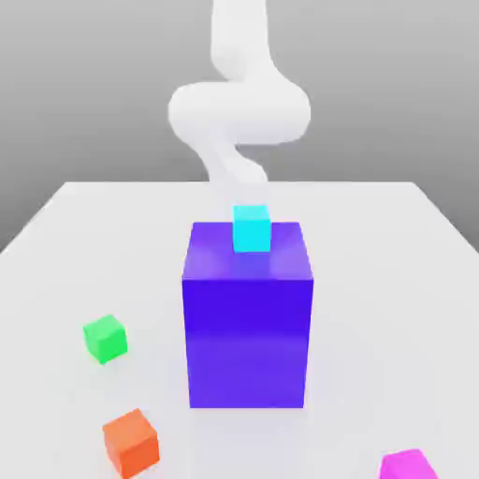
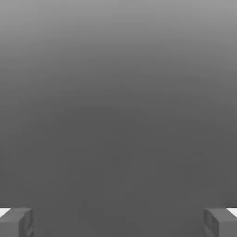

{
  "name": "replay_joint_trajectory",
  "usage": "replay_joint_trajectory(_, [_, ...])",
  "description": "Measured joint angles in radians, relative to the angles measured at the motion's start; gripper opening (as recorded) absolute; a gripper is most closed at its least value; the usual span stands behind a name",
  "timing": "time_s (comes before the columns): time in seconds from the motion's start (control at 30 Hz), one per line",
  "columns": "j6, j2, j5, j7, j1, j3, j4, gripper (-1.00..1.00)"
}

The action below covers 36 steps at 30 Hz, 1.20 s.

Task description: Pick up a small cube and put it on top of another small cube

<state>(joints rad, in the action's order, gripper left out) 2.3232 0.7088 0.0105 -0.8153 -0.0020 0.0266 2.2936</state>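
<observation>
Exterior view: block standing on the table, near the middle from side to side. One cube, the upper cube, sits on top of the block, set in from both side edges. Three more cubes lie directly on the table, all apart from the block and from one another. Side cube: to the exterior view's left of the block. Front-left cube: same side, nearer the viewer than the side cube and the block's front face. Front-right cube: toward the exterior view's right, before the block, partly cut off by the lower border.
</observation>
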Motion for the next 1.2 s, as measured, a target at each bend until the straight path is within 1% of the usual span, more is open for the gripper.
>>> replay_joint_trajectory(0.3, [0.085,-0.332,0.053,-0.067,0.0,0.096,-0.023,0.0])
replay_joint_trajectory(0.6, [0.167,-0.659,0.126,-0.147,0.033,0.165,-0.046,0.0])
replay_joint_trajectory(0.8, [0.222,-0.876,0.162,-0.192,0.082,0.178,-0.061,0.0])
replay_joint_trajectory(1.0, [0.28,-1.088,0.171,-0.218,0.125,0.198,-0.075,0.0])
replay_joint_trajectory(1.13, [0.375,-1.233,0.211,-0.249,0.161,0.163,-0.104,0.0])
replay_joint_trajectory(1.17, [0.397,-1.263,0.22,-0.256,0.17,0.152,-0.111,-1.0])
replay_joint_trajectory(1.2, [0.397,-1.263,0.22,-0.256,0.17,0.152,-0.111,-1.0])
